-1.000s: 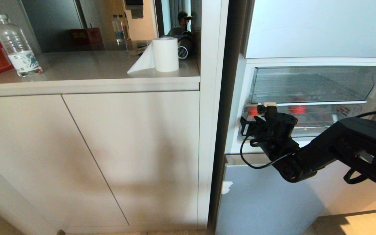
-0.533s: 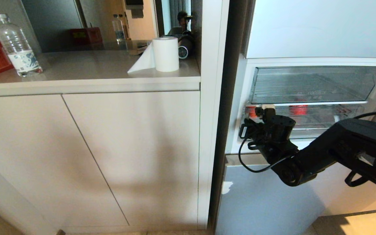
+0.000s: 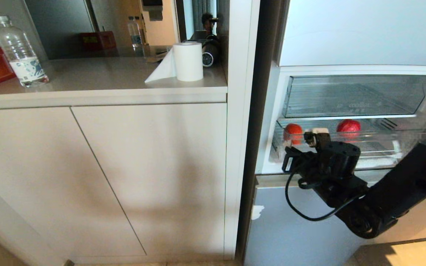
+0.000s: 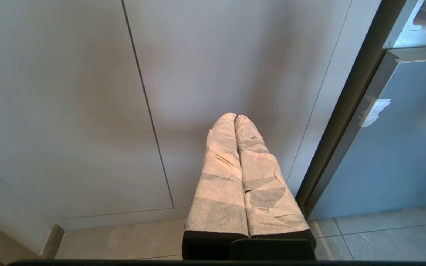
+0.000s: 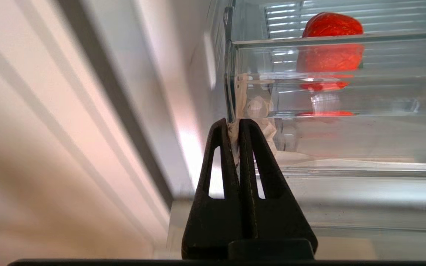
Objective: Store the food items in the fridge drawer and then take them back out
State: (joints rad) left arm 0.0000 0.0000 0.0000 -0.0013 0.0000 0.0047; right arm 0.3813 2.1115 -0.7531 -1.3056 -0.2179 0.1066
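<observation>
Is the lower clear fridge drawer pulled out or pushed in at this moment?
Pulled out. The fridge drawer juts forward of the clear bin above, two red food items uncovered inside; the right gripper is shut at its front corner.

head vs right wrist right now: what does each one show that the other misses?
Head only: two red food items in the fridge drawer, the clear bin above, the counter with bottle and paper roll. Right wrist only: a close view of the right gripper shut on the drawer's front corner. Shared: the drawer, one red item and the right gripper.
</observation>
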